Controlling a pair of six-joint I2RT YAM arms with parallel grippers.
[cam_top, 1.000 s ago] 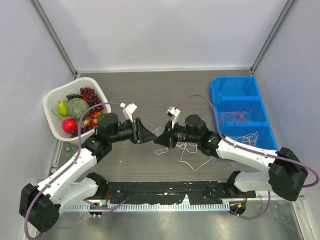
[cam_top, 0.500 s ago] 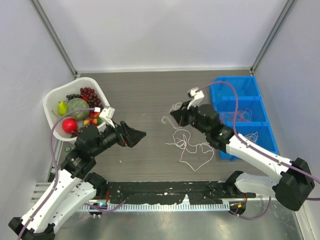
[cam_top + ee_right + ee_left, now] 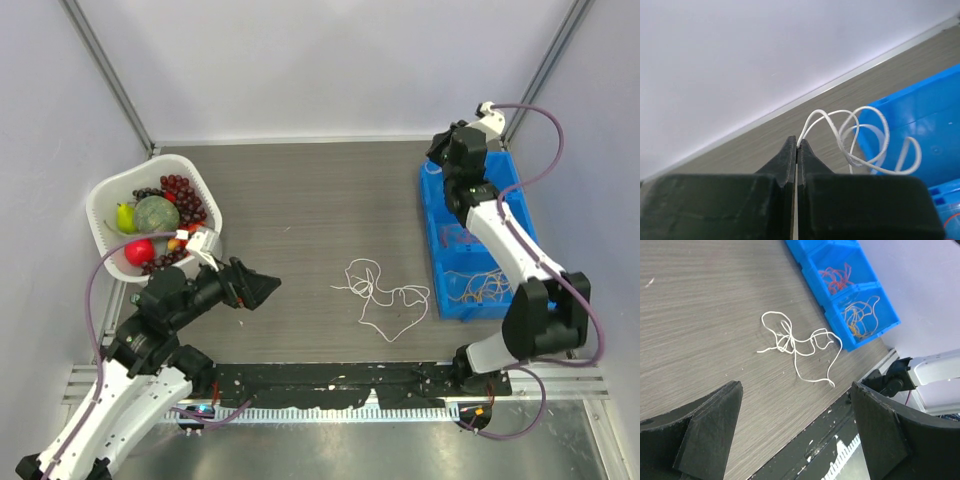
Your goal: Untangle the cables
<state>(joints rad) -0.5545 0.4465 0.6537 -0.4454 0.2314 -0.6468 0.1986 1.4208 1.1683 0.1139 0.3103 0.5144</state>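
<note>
The right arm's black two-finger gripper (image 3: 441,152) (image 3: 796,143) is hanging over the far compartment of the blue plastic three-compartment bin (image 3: 432,232) (image 3: 816,275) (image 3: 925,95), having swung there from mid-worktop, where it was half a second ago; its jaws are pressing together on a thin looping white cord (image 3: 830,111).

A second thin white cord (image 3: 372,288) (image 3: 785,343) is lying curled on the grey wood-grain worktop (image 3: 300,190) (image 3: 700,315), just left of the bin, unmoved since half a second ago.

The left arm's black gripper (image 3: 268,287) (image 3: 796,390) is hovering near-left of it, drawn back from the centre where both grippers were meeting a second ago; its jaws are standing wide apart, holding nothing.

Thin red cords (image 3: 462,236) (image 3: 837,274) are lying in the bin's middle compartment; thin yellow and orange cords (image 3: 485,287) (image 3: 860,317) are lying in the near one.
</note>
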